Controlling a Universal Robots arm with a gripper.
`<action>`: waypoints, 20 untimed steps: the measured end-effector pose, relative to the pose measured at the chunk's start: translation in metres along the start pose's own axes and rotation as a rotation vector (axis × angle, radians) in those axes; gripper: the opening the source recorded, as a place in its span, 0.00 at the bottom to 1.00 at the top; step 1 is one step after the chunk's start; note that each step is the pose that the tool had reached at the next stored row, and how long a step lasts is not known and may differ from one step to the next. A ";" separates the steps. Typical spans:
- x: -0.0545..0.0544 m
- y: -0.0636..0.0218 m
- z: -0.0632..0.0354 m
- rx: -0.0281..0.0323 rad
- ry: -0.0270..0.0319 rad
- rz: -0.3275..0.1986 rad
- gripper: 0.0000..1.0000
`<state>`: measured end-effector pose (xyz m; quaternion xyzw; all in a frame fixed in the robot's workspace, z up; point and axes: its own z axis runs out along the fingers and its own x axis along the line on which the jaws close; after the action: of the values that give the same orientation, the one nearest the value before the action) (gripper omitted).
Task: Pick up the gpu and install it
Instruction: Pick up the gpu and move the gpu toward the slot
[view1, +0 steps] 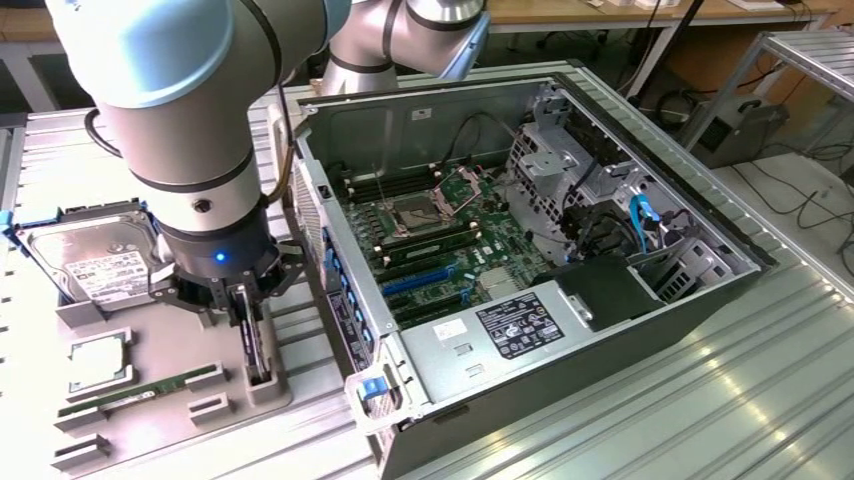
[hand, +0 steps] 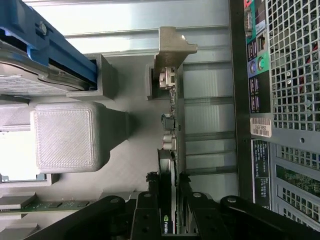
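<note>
The gpu (view1: 254, 350) is a thin black card standing on edge in a slot of the grey holder block (view1: 180, 345), beside the open computer case (view1: 561, 330). My gripper (view1: 246, 312) reaches straight down onto it, one finger on each side. In the wrist view the gpu (hand: 173, 125) runs edge-on away from me, its silver bracket (hand: 172, 45) at the far end. My gripper (hand: 169, 205) is shut on the card's near end, with both black fingers (hand: 149, 200) pressed against its faces. The card still sits in the holder.
On the same holder lie a hard drive (view1: 91, 268) in a blue frame, a processor chip (view1: 96, 360) and a green memory stick (view1: 140, 390). The case's motherboard (view1: 441, 250) shows blue expansion slots (view1: 418, 280). The case's perforated rear panel (hand: 287, 100) stands close beside the gpu.
</note>
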<state>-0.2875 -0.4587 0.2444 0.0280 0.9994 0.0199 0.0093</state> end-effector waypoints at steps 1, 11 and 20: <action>0.000 0.0000 -0.0001 -0.0004 0.0004 -0.008 0.26; 0.000 -0.0001 -0.0003 -0.0019 0.0018 -0.037 0.26; 0.000 0.0004 -0.0124 -0.0064 0.0021 -0.041 0.26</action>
<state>-0.2876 -0.4587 0.2568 0.0076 0.9997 0.0229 0.0088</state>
